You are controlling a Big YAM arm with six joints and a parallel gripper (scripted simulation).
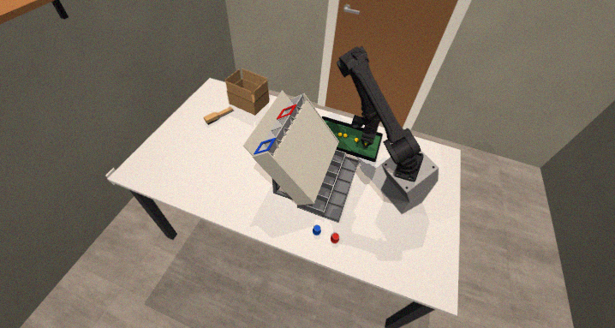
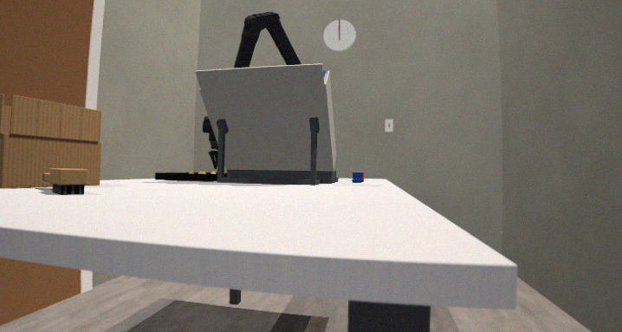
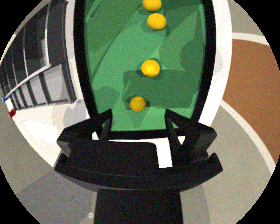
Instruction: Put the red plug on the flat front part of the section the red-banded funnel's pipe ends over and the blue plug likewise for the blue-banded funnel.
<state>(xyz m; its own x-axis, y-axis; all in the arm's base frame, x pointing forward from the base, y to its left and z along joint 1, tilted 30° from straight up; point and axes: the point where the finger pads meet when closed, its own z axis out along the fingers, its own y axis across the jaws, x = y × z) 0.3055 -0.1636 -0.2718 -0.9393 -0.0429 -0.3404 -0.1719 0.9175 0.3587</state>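
My gripper (image 1: pixel 366 141) is open and empty, low over the green marble tray (image 1: pixel 353 139). In the wrist view the fingers stand on either side of the nearest yellow marble (image 3: pixel 138 104), with several more marbles (image 3: pixel 152 22) farther along the tray. The tilted cover (image 1: pixel 301 153) hides the pipes. On its top are the red-banded funnel (image 1: pixel 286 111) and the blue-banded funnel (image 1: pixel 264 146). The grey sectioned tray (image 1: pixel 334 185) lies under the cover's lower end. The blue plug (image 1: pixel 317 229) and the red plug (image 1: pixel 335 237) stand on the table near the front edge.
A cardboard box (image 1: pixel 247 90) and a wooden brush (image 1: pixel 217 115) sit at the table's far left corner. The arm's base block (image 1: pixel 405 181) stands right of the sectioned tray. The cover's dark stand (image 2: pixel 268 175) shows from behind in the exterior view.
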